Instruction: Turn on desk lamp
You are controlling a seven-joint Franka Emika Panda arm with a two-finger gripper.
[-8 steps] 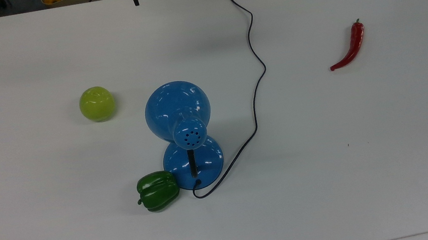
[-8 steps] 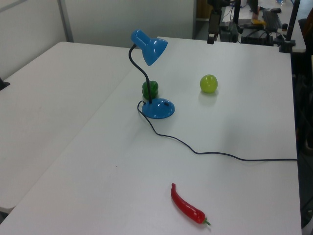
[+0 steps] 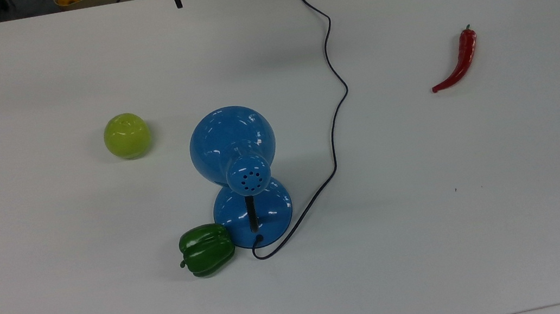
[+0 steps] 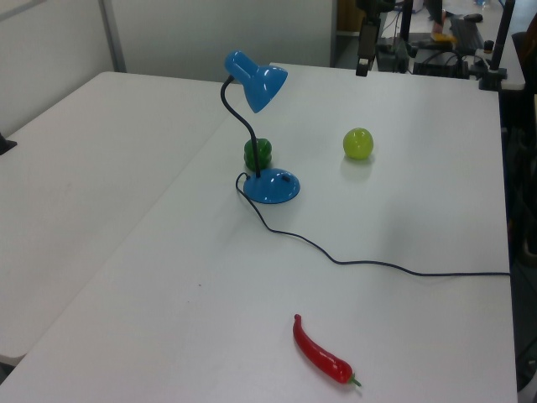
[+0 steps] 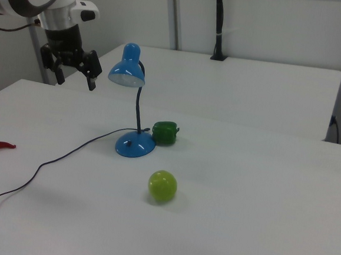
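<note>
we see the end effector (image 5: pixel 76 76) released, fingers spread, hovering well apart from the desk lamp (image 5: pixel 134 110) standing on the surface (image 5: pixel 242 198).

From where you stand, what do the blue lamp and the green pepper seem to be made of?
The lamp looks like painted metal: its blue shade and base are glossy with sharp highlights. The pepper is probably plastic, judging by its even, waxy shine, though real cannot be ruled out.
</note>
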